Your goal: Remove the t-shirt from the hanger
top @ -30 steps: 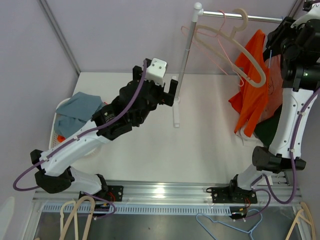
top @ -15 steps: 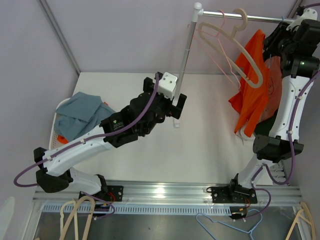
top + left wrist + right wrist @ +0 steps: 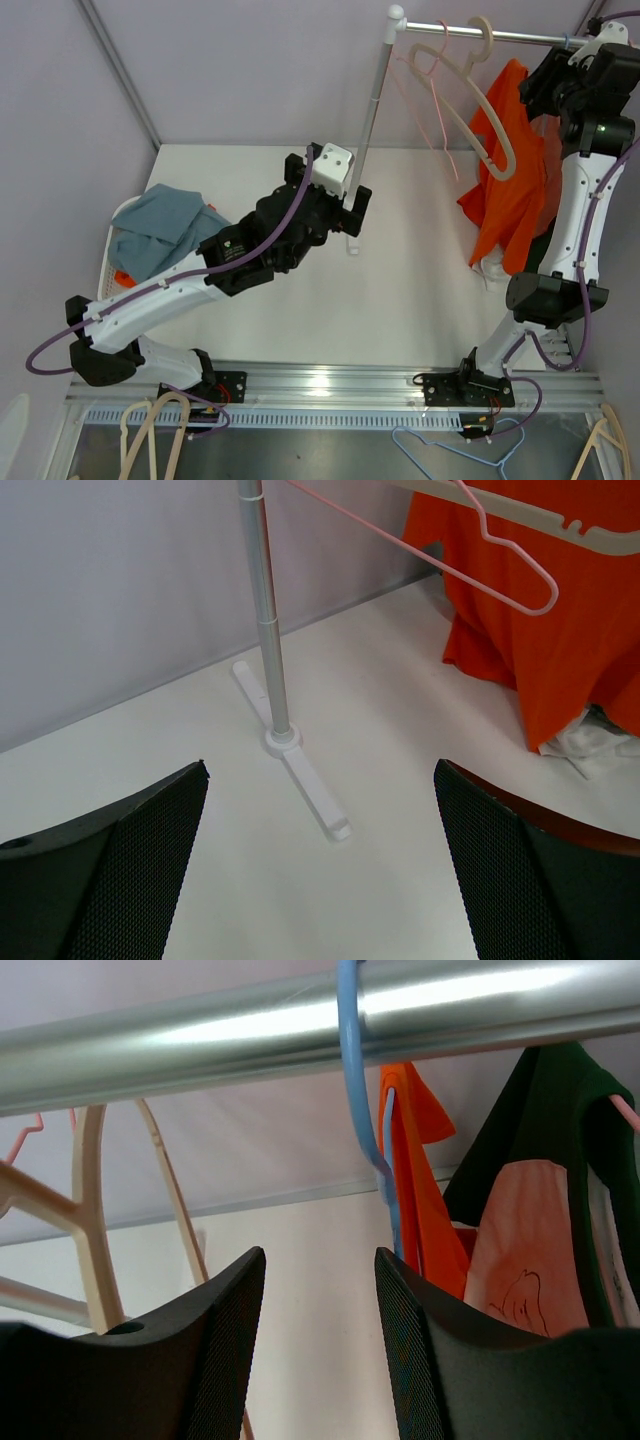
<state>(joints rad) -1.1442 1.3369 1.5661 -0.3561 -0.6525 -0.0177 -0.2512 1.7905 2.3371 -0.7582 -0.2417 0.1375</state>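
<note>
Judging by the upper right of the top view, we have barely begun: the orange t-shirt (image 3: pixel 500 205) hangs on its blue hanger (image 3: pixel 352 1070) from the rail (image 3: pixel 200 1035), and our right gripper (image 3: pixel 320 1260) sits just under that rail, jaws parted on nothing, as far as the wrist view tells. Our left gripper (image 3: pixel 320 775) is spread wide and empty at frame centre beside the rack pole (image 3: pixel 268 650), so open table (image 3: pixel 420 270) lies left of the shirt, while the beige hanger (image 3: pixel 88 1230) crowds it.
</note>
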